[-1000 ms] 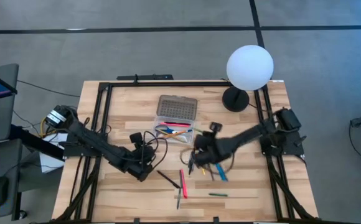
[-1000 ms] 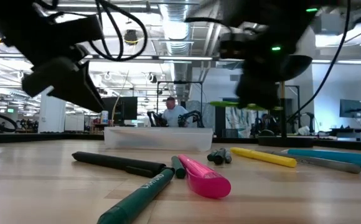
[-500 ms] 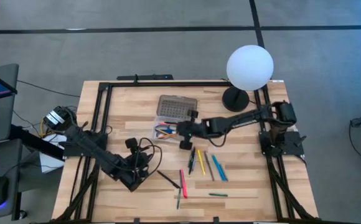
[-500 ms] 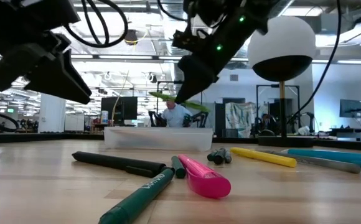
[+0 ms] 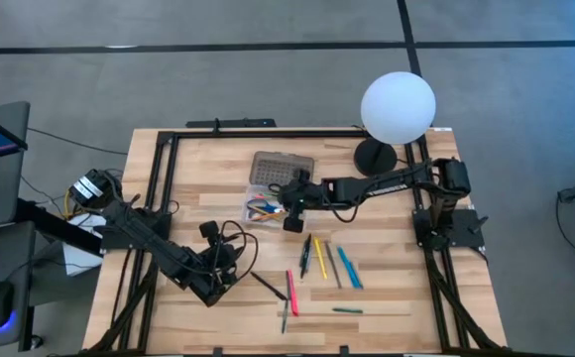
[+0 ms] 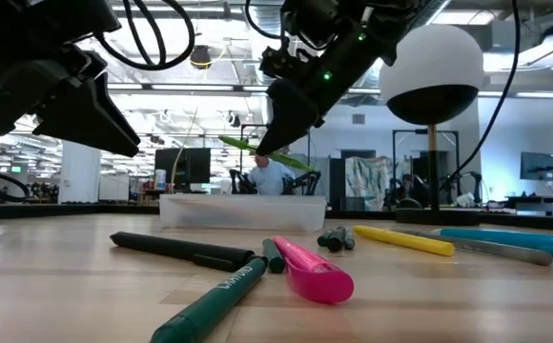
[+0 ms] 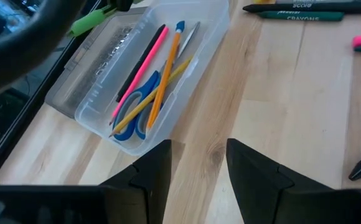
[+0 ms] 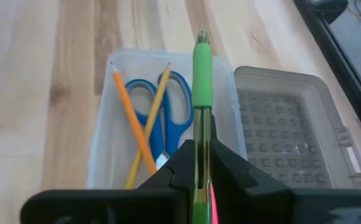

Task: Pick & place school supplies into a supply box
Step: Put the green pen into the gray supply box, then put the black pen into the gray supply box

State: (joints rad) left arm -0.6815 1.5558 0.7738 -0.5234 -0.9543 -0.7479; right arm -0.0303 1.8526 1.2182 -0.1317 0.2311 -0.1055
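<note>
The supply box [image 5: 271,207] is a clear open case, its dotted grey lid [image 5: 283,171] laid back toward the far edge. Blue-handled scissors [image 7: 132,114], pencils and a pink pen lie inside. My right gripper [image 5: 292,205] hovers over the box, shut on a green pen [image 8: 202,62]. My left gripper [image 7: 199,168] is open and stays near the table's near-left side [image 5: 223,268], touching nothing. More pens and markers [image 5: 322,260] lie loose on the table. My right gripper pinches the green pen by its barrel [image 8: 201,134] between the two fingers [image 8: 230,169]. The fingers lie along the pen, whose green grip end sticks out ahead of them. The pen is lifted clear above the box and hangs slightly tilted [image 6: 257,152].
A white globe lamp [image 5: 397,107] stands on its black base at the far right. A black metal frame [image 5: 164,198] runs along the table's edges. Black, pink and green markers [image 6: 257,262] lie near the near edge. A person sits in the room beyond the table [image 6: 262,171].
My right gripper, shut on the green pen, has moved from above the loose pens toward the far-left and now hovers over the box. My left gripper has barely moved.
</note>
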